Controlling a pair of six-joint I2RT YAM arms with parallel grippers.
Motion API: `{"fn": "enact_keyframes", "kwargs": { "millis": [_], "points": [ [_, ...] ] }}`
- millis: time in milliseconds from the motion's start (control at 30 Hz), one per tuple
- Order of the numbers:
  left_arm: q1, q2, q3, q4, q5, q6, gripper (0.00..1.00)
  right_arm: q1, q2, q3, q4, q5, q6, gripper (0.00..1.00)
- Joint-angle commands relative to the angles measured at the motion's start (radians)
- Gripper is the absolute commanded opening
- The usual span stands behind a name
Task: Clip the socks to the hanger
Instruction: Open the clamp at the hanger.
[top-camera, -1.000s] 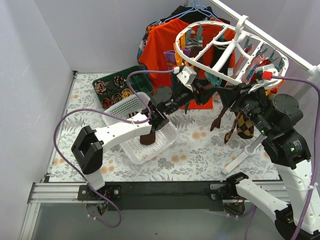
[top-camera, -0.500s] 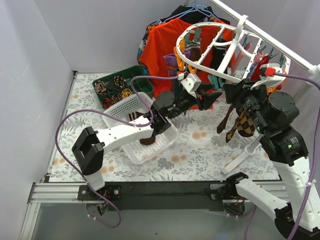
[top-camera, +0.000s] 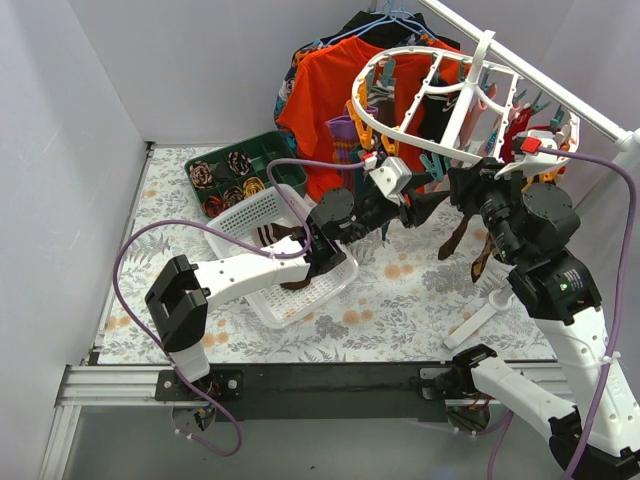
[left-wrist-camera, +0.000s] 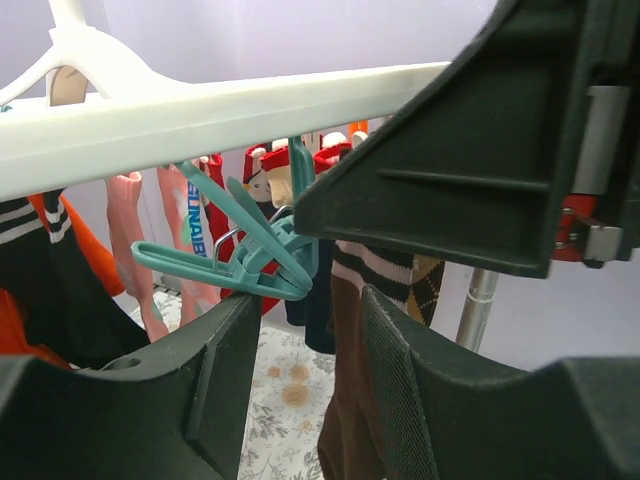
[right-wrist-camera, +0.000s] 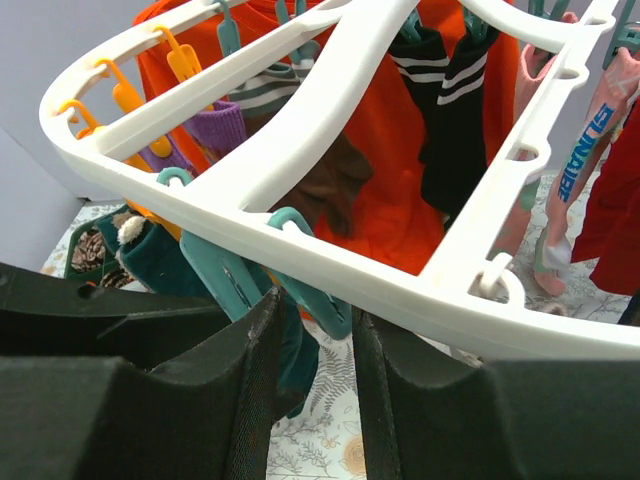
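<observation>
— While both grippers sat under the hanger (right-wrist-camera: 430, 285), how much room did they have?

— Very little. Its white rim ran just above them. The left gripper (left-wrist-camera: 312, 305) and right gripper (right-wrist-camera: 313, 315) were nose to nose, nearly touching. The rail (top-camera: 560, 95) and the side wall (top-camera: 590, 40) closed off the right. Open table lay only toward the near edge, past the white basket (top-camera: 320, 300) under the left arm.

— And the jaws?

— The left fingers stood a narrow gap apart with nothing pinched. A teal clip (left-wrist-camera: 235, 265) hung from the rim just above that gap. The right fingers were also slightly parted, and a second teal clip (right-wrist-camera: 305, 275) reached down between them. Whether they pressed on it, I couldn't tell.

— Where were the socks (top-camera: 455, 238)?

— Two dangled below the hanger's near rim, right beside the right gripper: a brown one and an argyle one. What held their tops was hidden.

— Any writing?

— Only blue capitals running down a pink sock (right-wrist-camera: 585, 150) clipped on the far side. I couldn't read the word for certain.
</observation>
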Motion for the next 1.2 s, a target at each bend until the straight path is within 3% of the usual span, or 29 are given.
{"fn": "enact_keyframes", "kwargs": {
  "millis": [0,400,633,867,967,1167],
  "points": [
    [-0.012,-0.056,0.0,-0.007,-0.018,0.04,0.43,0.003,-0.002,-0.008,0.106,0.036,-0.017,0.38],
    [-0.023,-0.07,-0.024,-0.008,-0.041,0.06,0.43,0.003,-0.025,-0.02,0.156,0.06,-0.037,0.21],
    [-0.023,-0.096,-0.069,0.022,-0.053,0.083,0.45,0.002,-0.044,-0.039,0.155,0.071,-0.043,0.02],
    [-0.029,-0.143,-0.202,0.15,0.005,0.248,0.5,0.003,-0.057,-0.042,0.147,0.06,-0.04,0.01],
    [-0.055,-0.14,-0.219,0.134,0.013,0.353,0.51,0.003,-0.06,-0.04,0.144,0.059,-0.041,0.01],
    [-0.064,-0.079,-0.138,0.158,-0.036,0.321,0.51,0.003,-0.058,-0.039,0.141,0.043,-0.038,0.01]
  ]
}}
